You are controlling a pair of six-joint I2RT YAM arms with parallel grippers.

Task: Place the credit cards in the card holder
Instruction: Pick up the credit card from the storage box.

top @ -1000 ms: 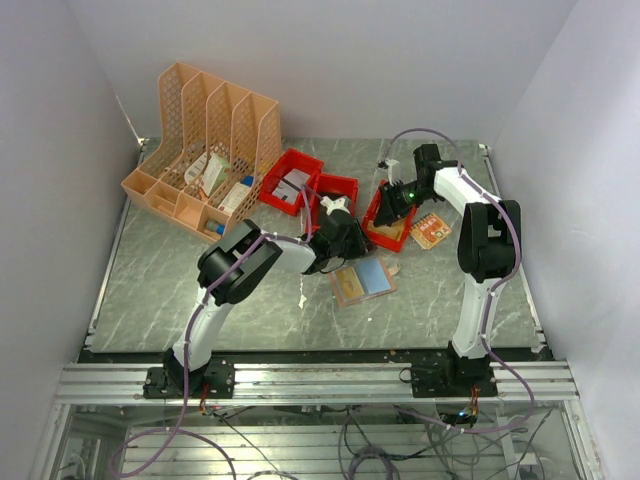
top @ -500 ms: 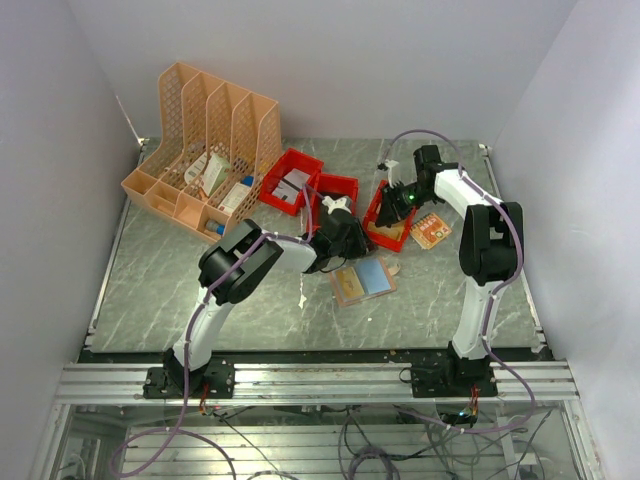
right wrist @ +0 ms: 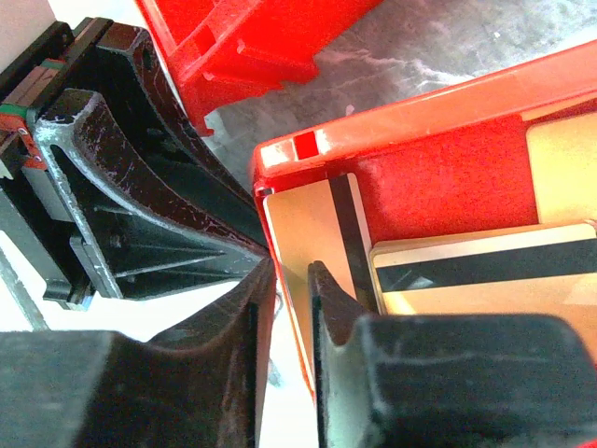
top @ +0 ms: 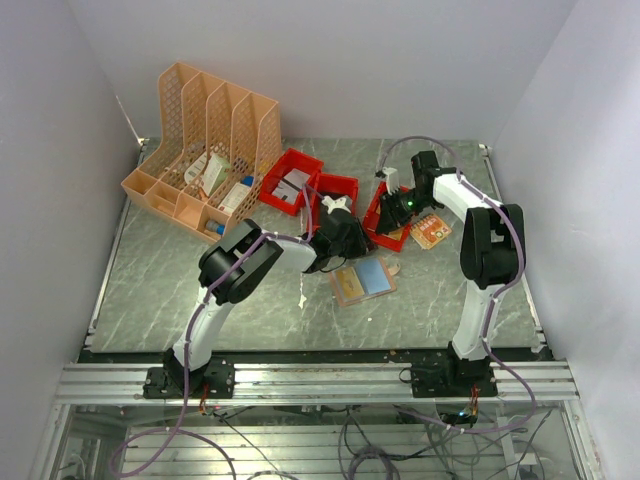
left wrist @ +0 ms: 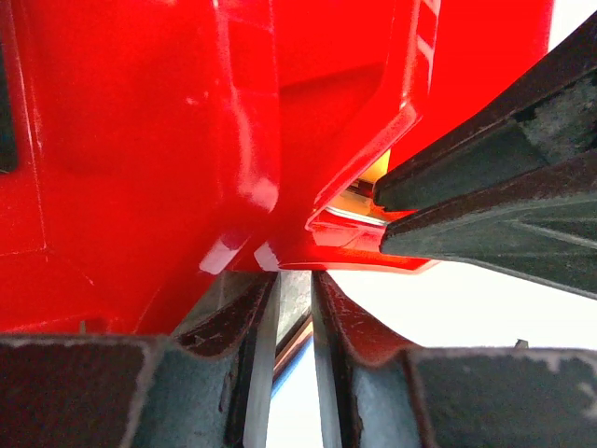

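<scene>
Right gripper (top: 400,210) has dipped into the red bin (top: 392,241); white walls (top: 300,60) enclose the marbled tabletop (top: 200,290), card holder (top: 350,286) near its middle; left gripper (left wrist: 294,280) nearly closed at the bin's lip; right jaws straddle a striped card (right wrist: 312,233); grips unclear.

No writing can be read anywhere, not even on the credit cards (right wrist: 448,266)
</scene>
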